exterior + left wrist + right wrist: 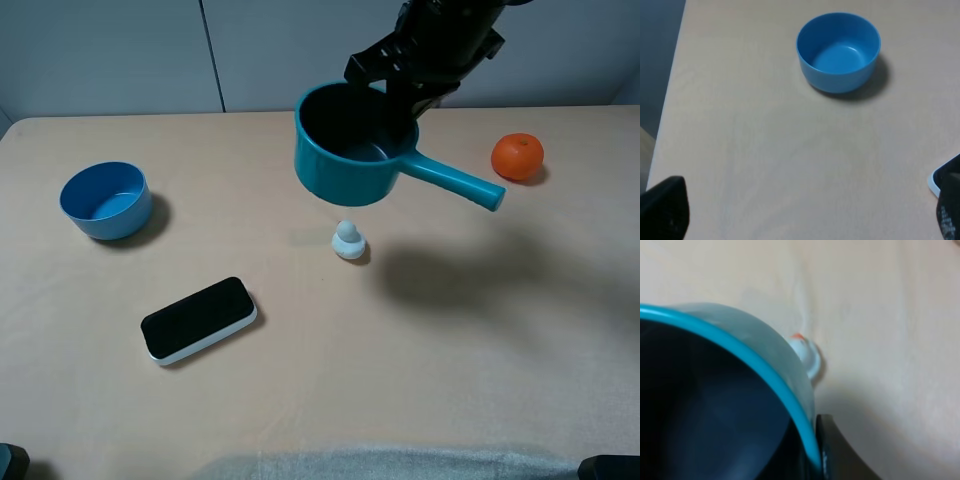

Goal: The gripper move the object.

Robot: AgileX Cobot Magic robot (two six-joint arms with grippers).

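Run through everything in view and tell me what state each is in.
saucepan: held above the table, upright.
right gripper: jaws shut on saucepan rim.
left gripper: jaws open, empty.
blue bowl: upright, empty.
toy duck: standing upright.
orange: whole, on table.
black device: lying flat, screen dark.

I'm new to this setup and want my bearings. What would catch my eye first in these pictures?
The teal saucepan, held by its rim in the right gripper above the middle of the table, its handle pointing toward an orange at the right. Close by on the table stands a small white duck figure; a blue bowl sits far left.
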